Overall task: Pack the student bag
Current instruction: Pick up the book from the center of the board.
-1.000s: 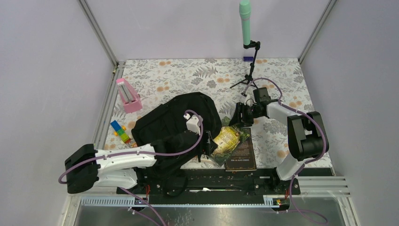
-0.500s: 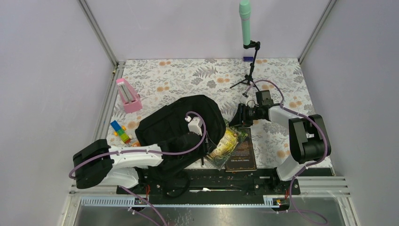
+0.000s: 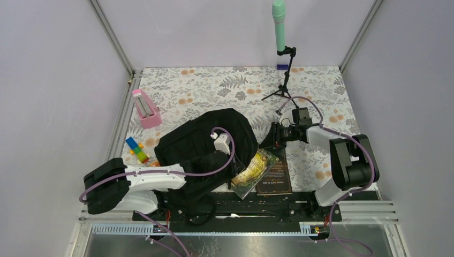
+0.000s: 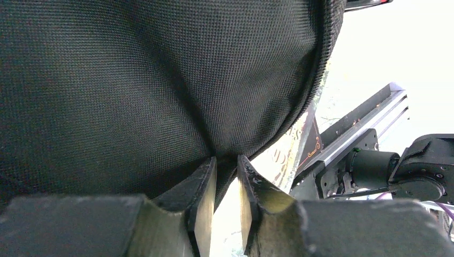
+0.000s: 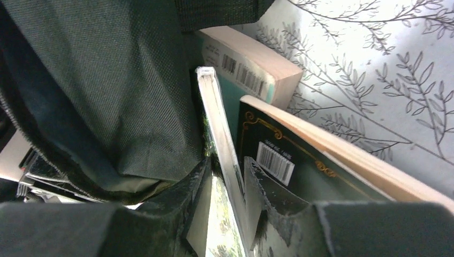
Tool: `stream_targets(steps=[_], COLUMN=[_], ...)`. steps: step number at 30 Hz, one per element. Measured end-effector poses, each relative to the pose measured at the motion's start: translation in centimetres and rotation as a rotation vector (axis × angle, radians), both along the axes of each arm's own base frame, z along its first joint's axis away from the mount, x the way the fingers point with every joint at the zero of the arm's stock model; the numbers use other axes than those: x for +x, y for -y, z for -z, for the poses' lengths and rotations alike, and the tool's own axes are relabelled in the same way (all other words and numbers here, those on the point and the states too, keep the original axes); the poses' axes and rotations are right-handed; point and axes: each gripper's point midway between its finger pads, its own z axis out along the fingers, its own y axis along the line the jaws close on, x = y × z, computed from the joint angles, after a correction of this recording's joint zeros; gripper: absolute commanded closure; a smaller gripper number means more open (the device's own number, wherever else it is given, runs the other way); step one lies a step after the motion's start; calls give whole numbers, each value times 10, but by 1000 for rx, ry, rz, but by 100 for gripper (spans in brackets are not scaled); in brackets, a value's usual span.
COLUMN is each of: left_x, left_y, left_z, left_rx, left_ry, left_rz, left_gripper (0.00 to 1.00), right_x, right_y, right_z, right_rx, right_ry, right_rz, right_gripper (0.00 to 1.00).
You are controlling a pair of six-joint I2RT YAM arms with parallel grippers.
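Note:
The student bag (image 3: 206, 140), a large black fabric backpack, lies at the table's middle; its weave fills the left wrist view (image 4: 150, 75). My left gripper (image 4: 227, 159) is shut on a fold of fabric at the bag's right edge (image 3: 236, 167). A thin yellow-green book (image 3: 252, 169) leans against the bag's right side, on a dark book (image 3: 277, 176). My right gripper (image 3: 269, 141) is shut on the thin book's far edge (image 5: 217, 123), one finger on each cover. Beside it lie the dark gold-trimmed book (image 5: 278, 160) and a paperback (image 5: 251, 69).
A pink stand (image 3: 145, 108) and coloured toy bricks (image 3: 137, 150) lie left of the bag. A tripod with a green microphone (image 3: 279, 32) stands at the back. The black rail (image 3: 251, 206) runs along the near edge.
Both grippers have closed, the left on the bag's fabric and the right on the thin book. The book's near end has slid toward the rail and the bag has shifted slightly.

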Motion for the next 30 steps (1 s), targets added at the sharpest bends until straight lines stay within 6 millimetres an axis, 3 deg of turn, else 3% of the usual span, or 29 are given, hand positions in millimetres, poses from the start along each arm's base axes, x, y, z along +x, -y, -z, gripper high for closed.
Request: stream_targets(steps=[4,10,12,16,20,26,30], left_x=[-1,-3,-3,-4,-6,-35,-32], left_y=[-3,-17,-26,-36,-33,6,36], left_z=[-8,-41,-53,-87,-112,-117,-103], left_rx=[-1,0,11,-13,-29,49,178], left_ry=[20,115,160,278,394,539,618], left_rz=[9,43,52,92,160,316,302], left_gripper=[52,12,4,2,2,1,1], right_x=[-3,-7,-5,-2,0,0,0], right_y=[0,-1,1,5,9,24,34], right_z=[-18,-72,-91,-123,-133,-136,-151], right_rx=[9,10,3,4,-15,-78,-94], right_ry=[15,119,168,250,266,245,291], right_rz=[22,62,89,136,183,317,410], right_gripper=[100,100,100,100,100,100,100])
